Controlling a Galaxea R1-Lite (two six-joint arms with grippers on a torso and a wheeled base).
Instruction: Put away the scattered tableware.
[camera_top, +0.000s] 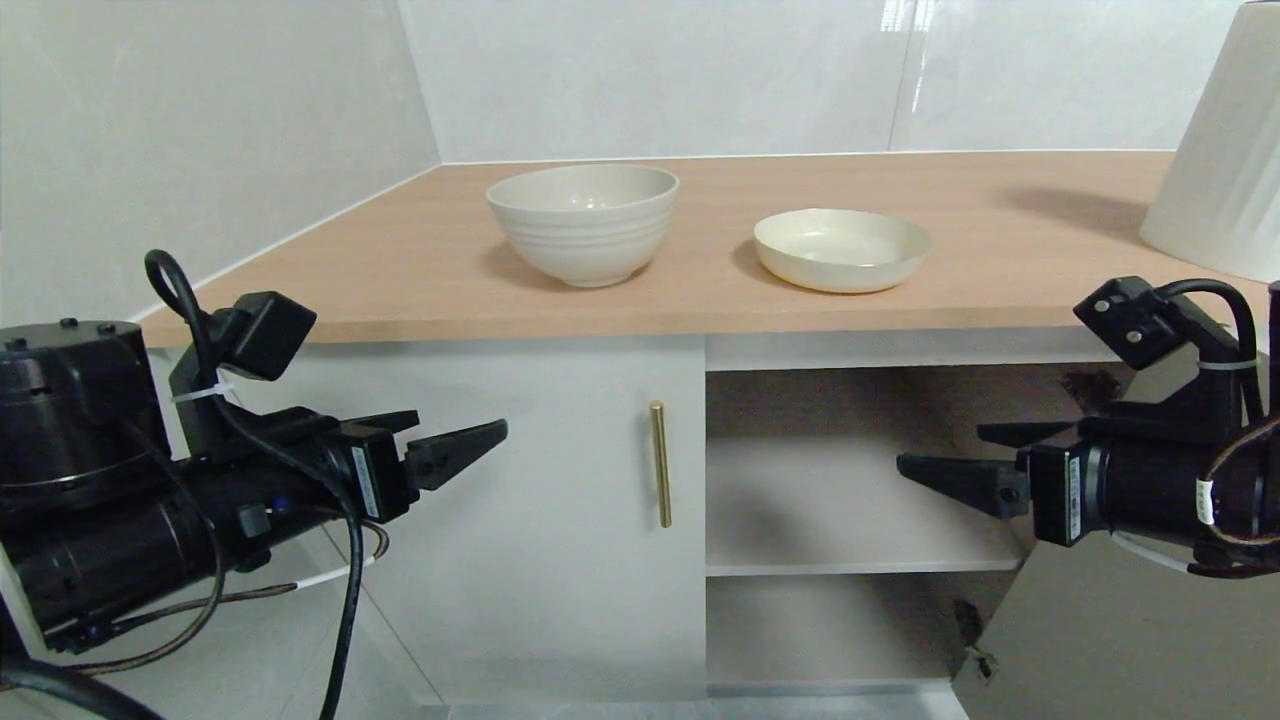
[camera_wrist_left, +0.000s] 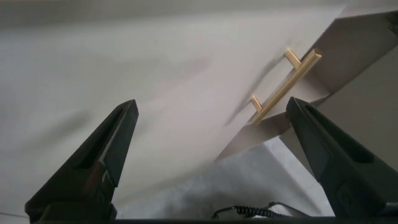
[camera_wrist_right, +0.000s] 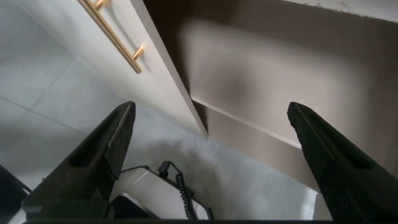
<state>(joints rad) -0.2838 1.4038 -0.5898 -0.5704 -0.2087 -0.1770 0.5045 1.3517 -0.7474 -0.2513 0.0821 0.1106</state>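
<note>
Left end effector (camera_top: 460, 428) and right end effector (camera_top: 940, 448): both open, holding nothing, low in front of the cabinet (camera_top: 540, 480). The cabinet's right side stands open, exposing a shelf (camera_top: 850, 505), probably the stowing spot. Above, on the table (camera_top: 400, 270): bowl (camera_top: 584, 222) left, dish (camera_top: 842, 248) right, apart, upright, near the front edge. Nothing stowed yet.
</note>
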